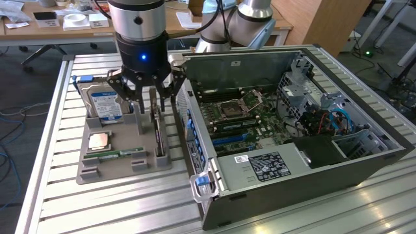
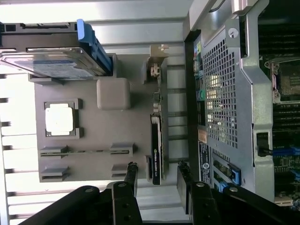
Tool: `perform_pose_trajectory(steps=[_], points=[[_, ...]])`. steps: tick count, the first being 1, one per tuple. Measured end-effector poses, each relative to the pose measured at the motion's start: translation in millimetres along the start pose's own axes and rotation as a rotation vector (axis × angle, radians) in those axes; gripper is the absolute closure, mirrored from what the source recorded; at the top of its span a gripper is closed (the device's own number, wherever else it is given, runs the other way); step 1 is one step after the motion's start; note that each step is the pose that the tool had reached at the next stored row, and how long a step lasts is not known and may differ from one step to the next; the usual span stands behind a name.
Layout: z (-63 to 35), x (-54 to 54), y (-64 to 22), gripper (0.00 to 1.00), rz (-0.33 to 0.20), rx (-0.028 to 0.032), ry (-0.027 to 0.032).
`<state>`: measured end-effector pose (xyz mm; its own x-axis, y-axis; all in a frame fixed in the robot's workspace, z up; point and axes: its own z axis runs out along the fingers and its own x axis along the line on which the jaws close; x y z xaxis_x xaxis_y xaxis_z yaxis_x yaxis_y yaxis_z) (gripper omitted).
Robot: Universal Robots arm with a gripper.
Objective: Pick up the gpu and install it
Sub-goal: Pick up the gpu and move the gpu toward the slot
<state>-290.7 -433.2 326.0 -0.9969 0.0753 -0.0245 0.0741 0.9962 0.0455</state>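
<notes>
The gpu (image 1: pixel 158 130) stands on edge in a slot of the grey holder tray (image 1: pixel 123 168), a thin dark card next to the computer case. In the wrist view the gpu (image 2: pixel 157 140) shows edge-on with its silver bracket at the far end. My gripper (image 1: pixel 149 100) hangs just above the card's body, open. In the wrist view the gripper (image 2: pixel 157 176) straddles the card. One black fingertip (image 2: pixel 131 174) lies on each side, and both are apart from the card. Nothing is held.
The open computer case (image 1: pixel 293 136) lies right beside the tray, motherboard (image 1: pixel 240 117) exposed. On the tray stand a blue-labelled hard drive (image 1: pixel 104 103), a CPU (image 1: pixel 99 141) and a RAM stick (image 1: pixel 117 153). A second robot arm (image 1: pixel 247 14) stands behind the case.
</notes>
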Motion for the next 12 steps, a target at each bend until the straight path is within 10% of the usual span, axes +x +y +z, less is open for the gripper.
perform_pose_trajectory(steps=[12], points=[[21.8, 0.5, -1.0, 0.53, 0.000, 0.0000, -0.0006]])
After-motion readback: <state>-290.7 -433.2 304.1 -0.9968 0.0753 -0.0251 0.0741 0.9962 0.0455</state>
